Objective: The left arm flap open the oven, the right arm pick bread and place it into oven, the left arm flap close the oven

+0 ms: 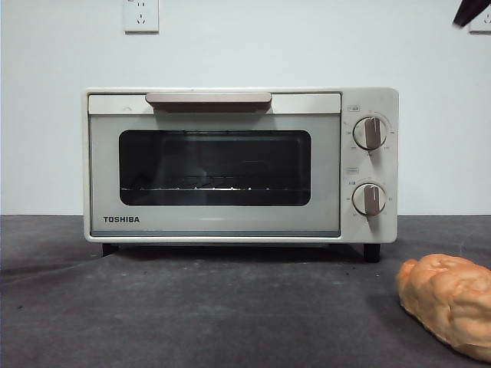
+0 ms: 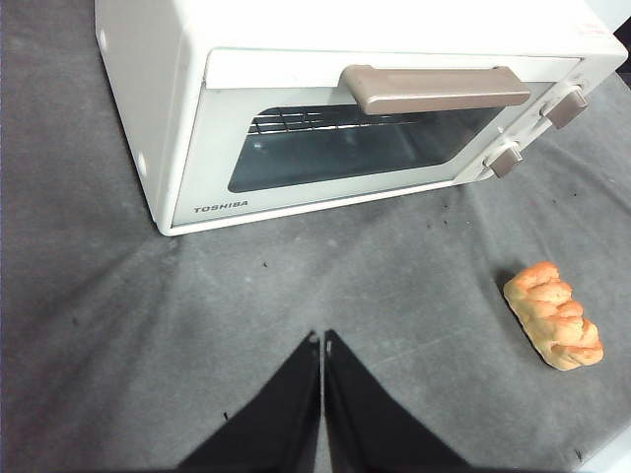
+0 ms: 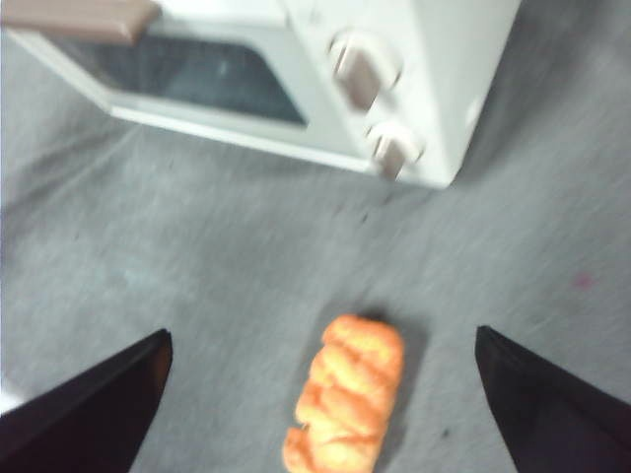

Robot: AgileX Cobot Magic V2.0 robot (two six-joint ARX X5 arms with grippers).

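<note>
Here, near to far across the dark grey surface:
Right claw: jaws spread wide above the surface, gripping nothing; the view is blurred.
Bread: a golden-orange, lumpy roll lying on the surface between the right claw's spread jaws and below them, untouched; in the front view it sits at the near right corner, partly cut off by the frame.
Left claw: jaws pressed together, holding nothing, poised over bare surface in front of the oven; the bread lies well off to its side.
Oven: cream-white TOSHIBA toaster oven standing beyond the bread, door closed, wire rack visible through the dark glass.
Handle: beige bar across the top of the door.
Knobs: two, stacked on the panel right of the door.
Wall socket: on the white wall behind.
</note>
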